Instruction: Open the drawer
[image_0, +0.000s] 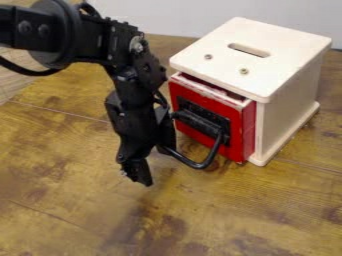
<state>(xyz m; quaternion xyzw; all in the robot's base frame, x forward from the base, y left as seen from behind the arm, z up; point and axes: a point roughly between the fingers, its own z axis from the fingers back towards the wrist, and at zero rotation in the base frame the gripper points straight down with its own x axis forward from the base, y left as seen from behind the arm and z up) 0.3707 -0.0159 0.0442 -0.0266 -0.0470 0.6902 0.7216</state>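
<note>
A cream box (267, 70) stands at the right on the wooden table (67, 200). Its red drawer (207, 117) faces front left and sticks out slightly from the box. A black wire loop handle (198, 148) hangs from the drawer front. My black arm comes in from the upper left. My gripper (138, 172) points down at the table, just left of the handle. The handle's loop reaches the gripper's side; I cannot tell whether the fingers hold it or whether they are open.
The box top has a slot (249, 47) and two small screws. A pale wall runs behind the table at the top.
</note>
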